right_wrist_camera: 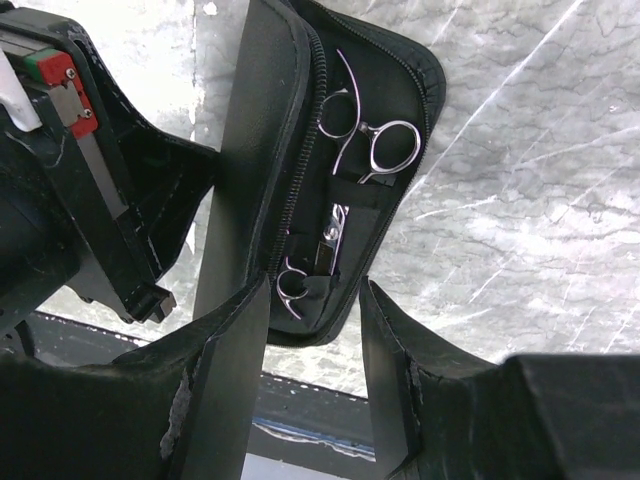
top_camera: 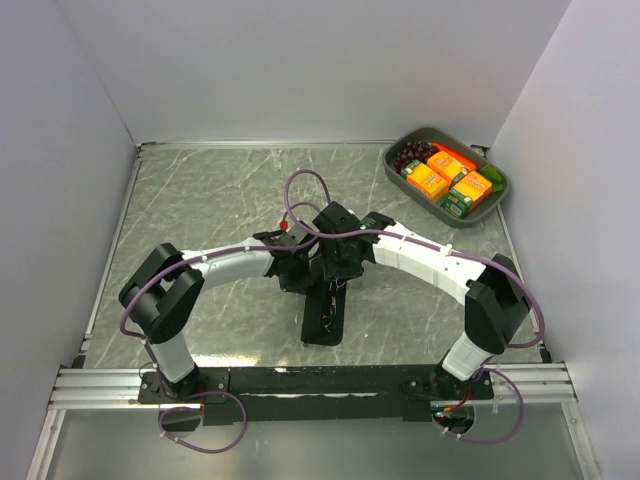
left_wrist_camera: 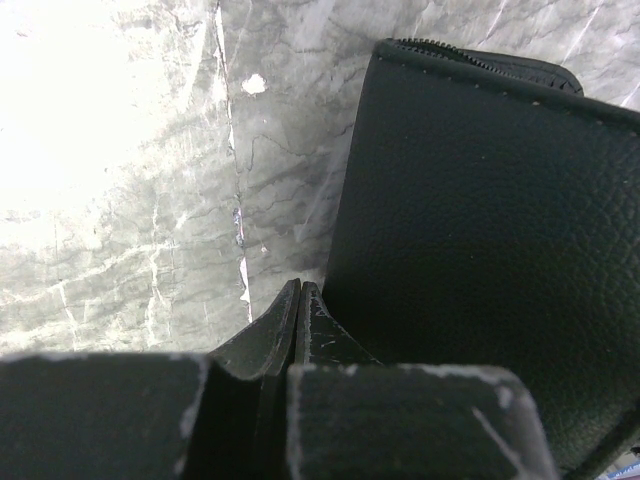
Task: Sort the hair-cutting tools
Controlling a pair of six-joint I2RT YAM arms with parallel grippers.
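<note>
hair-cutting tools (right_wrist_camera: pixel 362 130), right wrist view: we find two slim silver scissors stowed in the right half of an open black zip case (right_wrist_camera: pixel 400 70), which lies on the table. the far scissors (right_wrist_camera: pixel 345 95) show both polished ring handles and a curved finger rest. the near scissors (right_wrist_camera: pixel 285 272) show one ring, and the rest is tucked under a dark strap. the case lid stands upright on the left, its zip teeth running along the edge. the right gripper (right_wrist_camera: pixel 312 285) hovers over the near end of the case, its fingers spread and holding nothing.

left wrist view: the left gripper (left_wrist_camera: pixel 298 295) has its fingers pressed together, with nothing visible between them. the grained, leather-like outer face of the lid rises just beside them on the right. whether it leans on them we cannot tell.

top view: both arms meet over the case at the middle of the grey, marble-veined table (top_camera: pixel 200 200). a dark basket (top_camera: pixel 400 180) of boxed and loose food sits at the far right, well apart.

progress: we judge both scissors placed. the black clips appear in no view, so we cannot tell whether they are stowed. the case is not yet closed.
</note>
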